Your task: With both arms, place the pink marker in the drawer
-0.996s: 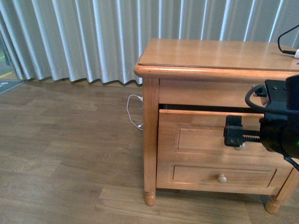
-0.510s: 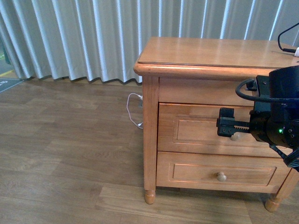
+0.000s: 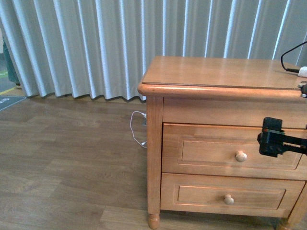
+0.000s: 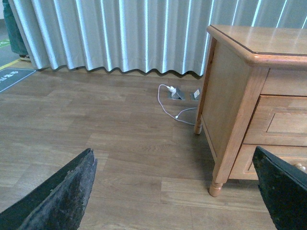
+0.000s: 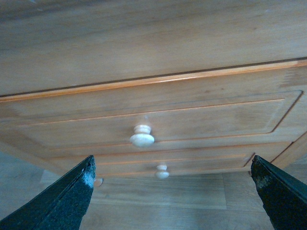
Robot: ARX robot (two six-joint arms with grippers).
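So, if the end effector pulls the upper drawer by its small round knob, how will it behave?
The knob looks smooth and rounded, so fingers might slip. The upper drawer is wide with one central knob; it probably slides straight and feels stiff.

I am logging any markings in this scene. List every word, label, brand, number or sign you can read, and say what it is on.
No text can be read in any view.
Dark floor mat by the curtain: carries pale markings, too blurred and cut off to read.
Nightstand, its upper drawer and both round knobs: plain wood, no label.
Right hand: black, no visible marking.
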